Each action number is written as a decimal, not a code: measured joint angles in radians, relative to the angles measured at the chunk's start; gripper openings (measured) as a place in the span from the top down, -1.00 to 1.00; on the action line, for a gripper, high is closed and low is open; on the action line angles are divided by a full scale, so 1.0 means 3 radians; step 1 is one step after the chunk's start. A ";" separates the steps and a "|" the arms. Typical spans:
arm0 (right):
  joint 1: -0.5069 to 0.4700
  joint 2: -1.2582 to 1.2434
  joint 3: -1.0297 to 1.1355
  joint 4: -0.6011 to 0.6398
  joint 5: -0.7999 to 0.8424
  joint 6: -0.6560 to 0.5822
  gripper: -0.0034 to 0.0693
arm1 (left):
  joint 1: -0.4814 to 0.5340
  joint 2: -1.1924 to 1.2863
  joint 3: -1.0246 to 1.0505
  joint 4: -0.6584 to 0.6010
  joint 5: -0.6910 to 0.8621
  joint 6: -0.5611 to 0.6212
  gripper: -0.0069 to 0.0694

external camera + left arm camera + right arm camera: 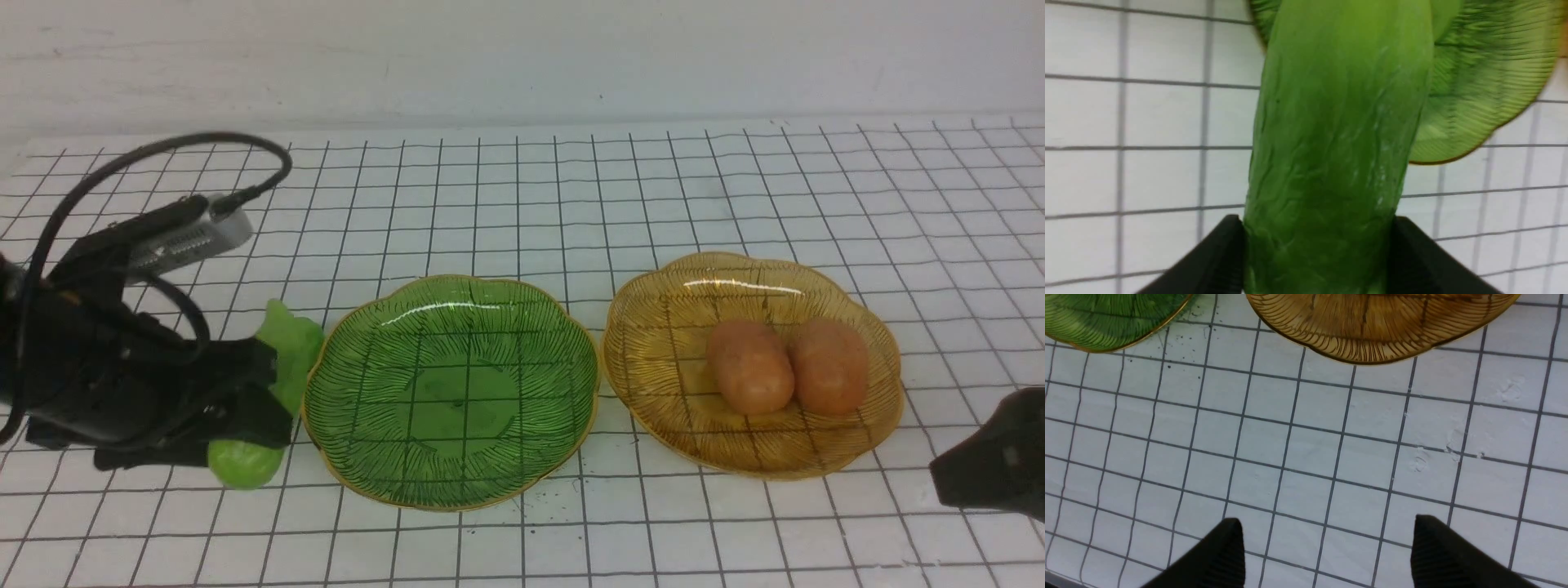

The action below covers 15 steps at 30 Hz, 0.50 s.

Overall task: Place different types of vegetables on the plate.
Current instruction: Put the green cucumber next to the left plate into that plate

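Observation:
My left gripper (255, 400) is shut on a light-green gourd (282, 347) just left of the green plate (449, 392). In the left wrist view both fingers press the sides of the gourd (1331, 143), and the gripper (1318, 230) points toward the green plate (1486, 81). I cannot tell whether the gourd touches the table. Two orange-brown potatoes (749, 367) (829, 365) lie side by side in the amber plate (653, 359). My right gripper (1327, 539) is open over bare table, near the front right (947, 474), with nothing between its fingers.
The table is a white sheet with a black grid. The green plate (1106, 318) and amber plate (1380, 330) stand side by side, almost touching. A cable (163, 147) loops above the left arm. A white wall runs along the back.

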State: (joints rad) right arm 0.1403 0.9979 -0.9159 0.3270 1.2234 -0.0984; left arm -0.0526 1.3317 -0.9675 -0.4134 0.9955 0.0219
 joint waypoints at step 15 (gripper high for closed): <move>0.0000 0.0000 0.0000 0.0016 -0.0021 -0.0213 -0.46 | -0.0501 0.1374 -0.1238 0.0430 -0.0029 0.0048 -0.36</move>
State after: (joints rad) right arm 0.1403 0.9979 -0.9159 0.3319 1.2171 -0.1623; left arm -0.2030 1.7440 -1.3390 -0.2843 0.9869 0.0363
